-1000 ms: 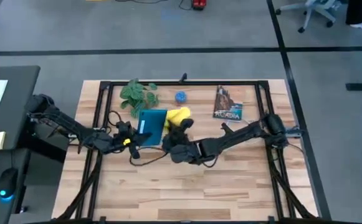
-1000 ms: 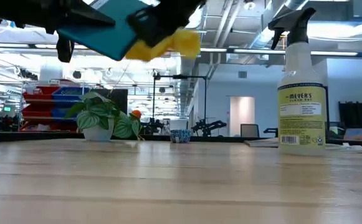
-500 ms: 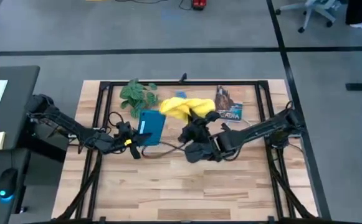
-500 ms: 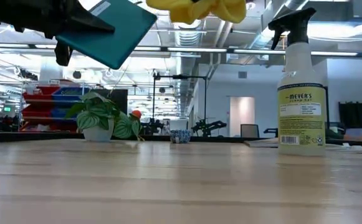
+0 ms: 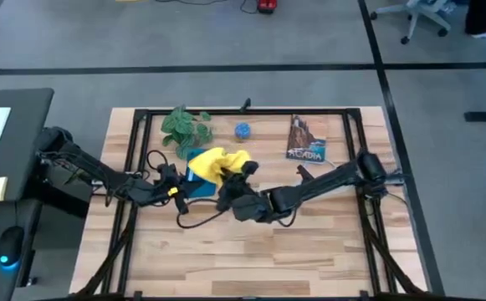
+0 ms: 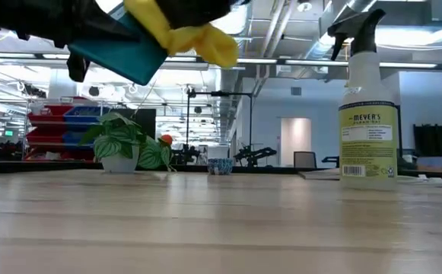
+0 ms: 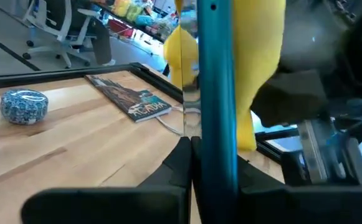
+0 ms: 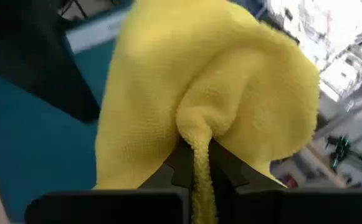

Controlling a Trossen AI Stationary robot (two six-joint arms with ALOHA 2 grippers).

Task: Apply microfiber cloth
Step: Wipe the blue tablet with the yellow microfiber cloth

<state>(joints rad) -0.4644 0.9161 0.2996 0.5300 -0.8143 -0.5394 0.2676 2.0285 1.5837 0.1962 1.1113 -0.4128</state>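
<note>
My left gripper (image 5: 180, 186) is shut on a teal-backed tablet (image 6: 118, 49), which hangs tilted high above the table. The tablet shows edge-on in the left wrist view (image 7: 215, 93). My right gripper (image 5: 241, 180) is shut on the bright yellow microfiber cloth (image 5: 217, 164). The cloth is bunched and lies over the tablet's right half (image 8: 212, 93), so most of the tablet is hidden from above. In the low view the cloth (image 6: 186, 30) hangs at the tablet's right end. My left gripper pinches the tablet's near-left edge (image 7: 213, 163) between its two fingers, coming level from the table's left. The tablet is lifted clear and tilted, its right end lower. My right gripper pinches a bunched fold of the cloth (image 8: 198, 152) between its two fingers, coming from the table's right. The cloth billows ahead of the fingers, lifted clear of the table, against the tablet's teal face (image 8: 25, 143).
A potted plant (image 5: 186, 127), a small blue bowl (image 5: 243, 130) and a book (image 5: 307, 140) stand along the far side. A spray bottle (image 6: 368, 99) stands at the right in the low view. A black cable (image 5: 196, 213) loops under the arms. The near half is bare wood.
My right gripper carried the cloth up and toward the far right, away from the tablet. It then swung back left and brought the cloth down over the tablet's right half. The tablet and my left gripper kept still.
</note>
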